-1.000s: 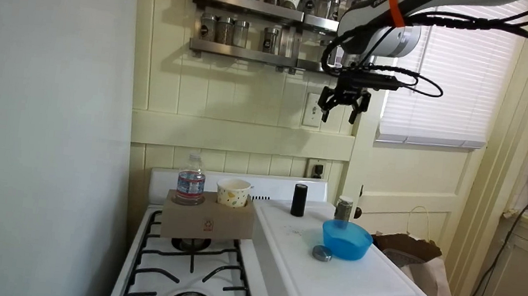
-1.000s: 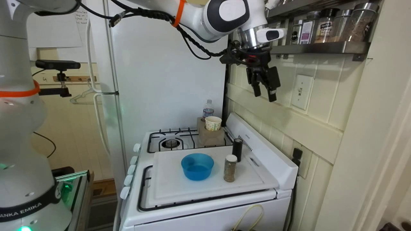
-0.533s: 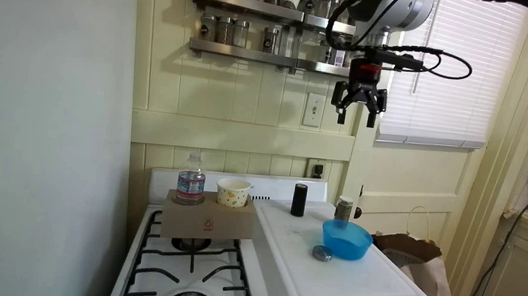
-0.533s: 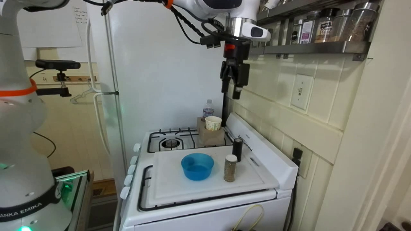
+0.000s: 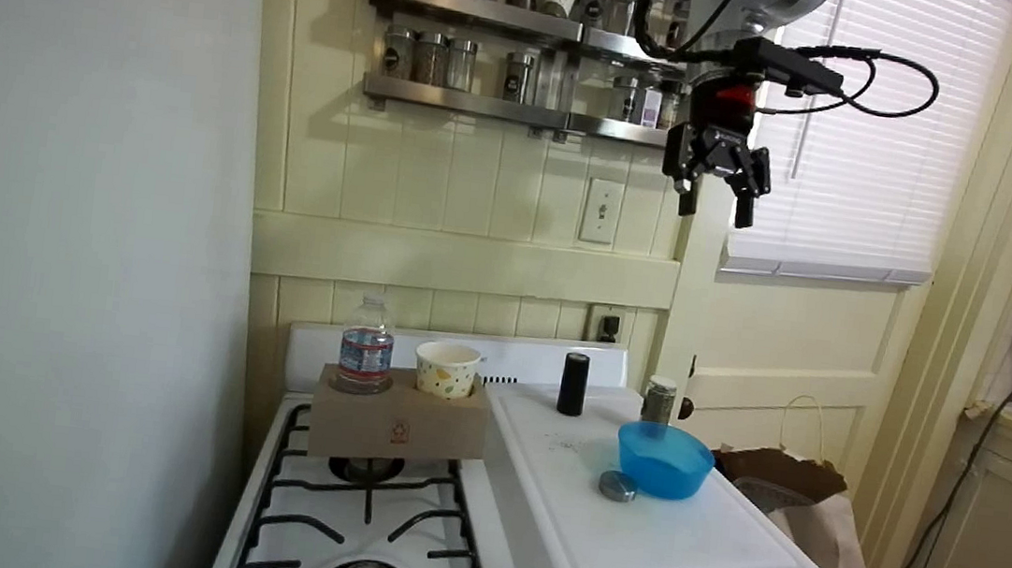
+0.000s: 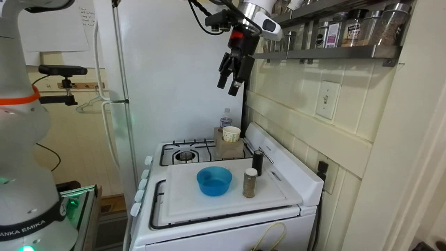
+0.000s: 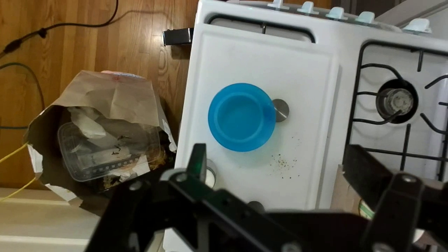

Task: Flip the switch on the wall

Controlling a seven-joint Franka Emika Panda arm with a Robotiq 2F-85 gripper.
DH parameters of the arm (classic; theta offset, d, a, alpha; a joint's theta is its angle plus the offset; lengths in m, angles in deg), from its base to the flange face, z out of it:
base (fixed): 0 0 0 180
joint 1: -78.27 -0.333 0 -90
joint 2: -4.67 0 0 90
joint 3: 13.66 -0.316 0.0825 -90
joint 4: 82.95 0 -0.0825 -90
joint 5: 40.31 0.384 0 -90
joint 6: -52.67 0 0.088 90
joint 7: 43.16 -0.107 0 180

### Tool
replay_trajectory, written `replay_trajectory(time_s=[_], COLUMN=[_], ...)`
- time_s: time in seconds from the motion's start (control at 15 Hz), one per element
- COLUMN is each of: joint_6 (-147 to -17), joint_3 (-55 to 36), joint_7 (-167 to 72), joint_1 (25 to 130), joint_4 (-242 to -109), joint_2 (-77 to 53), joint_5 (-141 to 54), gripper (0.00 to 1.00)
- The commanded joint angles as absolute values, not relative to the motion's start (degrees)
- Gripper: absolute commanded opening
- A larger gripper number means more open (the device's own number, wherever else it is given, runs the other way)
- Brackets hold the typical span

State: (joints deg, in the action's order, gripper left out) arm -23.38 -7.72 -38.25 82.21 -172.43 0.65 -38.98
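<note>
Along the left edge stands a refrigerator (image 6: 184,69), beside the stove (image 5: 545,361). Next comes a cardboard box (image 5: 402,424) over the stove's far left burner, bearing a water bottle (image 5: 365,359) and, to its right, a paper cup (image 5: 446,377) (on its top or sunk into it, I cannot tell). Further right, a white board (image 5: 685,552) lies over the right burners. On its far side stands an upright black cylinder (image 5: 572,385); higher up, the switch (image 5: 601,211) (its setting too small to read) is fixed to the far wall (image 5: 470,177), below the right part of the spice shelf (image 5: 464,103). A metal lid (image 5: 617,487) lies just left of the blue bowl (image 5: 664,462), an upright jar (image 5: 659,399) beyond. In an exterior view the gripper (image 5: 716,209) hangs right of the switch, jaws spread wide; both exterior views show it well apart from the switch, its fingertips (image 6: 233,90) tilted away from the wall. Right of the stove sits a paper bag (image 5: 831,549).
</note>
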Motion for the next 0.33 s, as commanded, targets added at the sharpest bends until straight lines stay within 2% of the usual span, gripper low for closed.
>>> replay_trajectory(time_s=[0.0, 0.27], joint_6=[-23.2, -23.2], joint_3=[-8.2, -8.2], joint_7=[-38.2, -38.0], joint_1=[82.7, 82.7], joint_4=[-172.2, -172.2], joint_2=[0.5, 0.3], joint_5=[-39.0, -39.0], gripper=[1.00, 1.00])
